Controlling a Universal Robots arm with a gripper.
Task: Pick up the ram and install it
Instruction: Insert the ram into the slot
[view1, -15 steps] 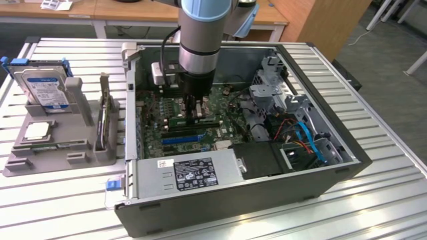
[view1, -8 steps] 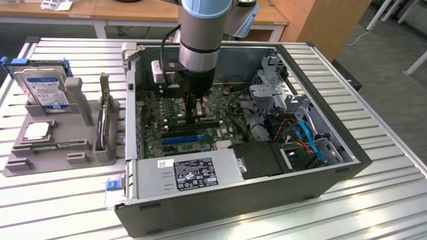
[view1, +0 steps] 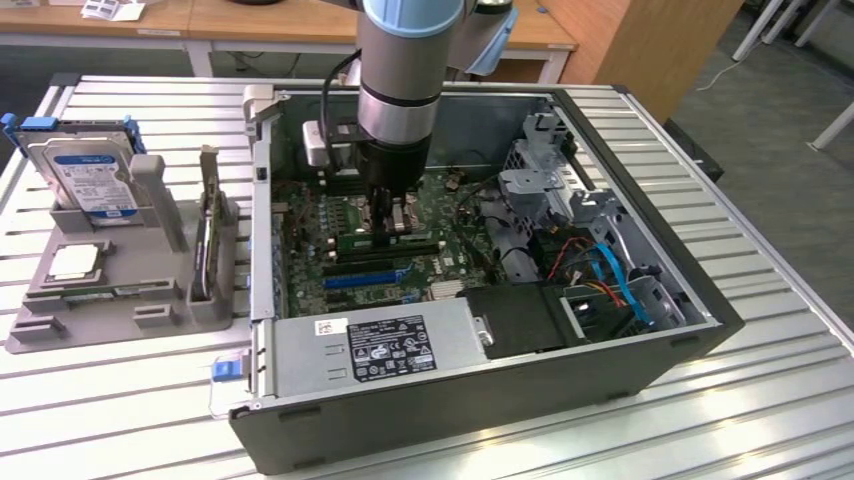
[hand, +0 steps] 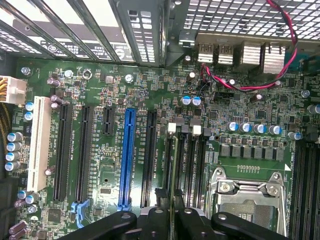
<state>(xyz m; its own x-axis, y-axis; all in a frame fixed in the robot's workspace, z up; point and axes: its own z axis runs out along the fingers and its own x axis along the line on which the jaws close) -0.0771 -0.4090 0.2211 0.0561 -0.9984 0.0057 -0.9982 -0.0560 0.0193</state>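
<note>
Green and seen edge-on, the long thin circuit-board ram stick (hand: 173, 170) is pinched between the black fingers of the gripper (view1: 395, 226), whose jaws press on its two flat faces. In the exterior view this sits near the centre of the frame, low inside the open dark grey metal computer case (view1: 694, 330). The stick lines up with the narrow black memory slots with white end latches (hand: 185, 165), beside the silver metal processor socket (hand: 247, 197). We cannot tell whether its edge touches a slot yet.

We judge the main risk to be misalignment. A slight tilt or sideways offset would land the edge on a slot wall, or jam it. A thin board in a narrow pinch could also slip or twist under pressure, and a closed latch would block seating.
</note>
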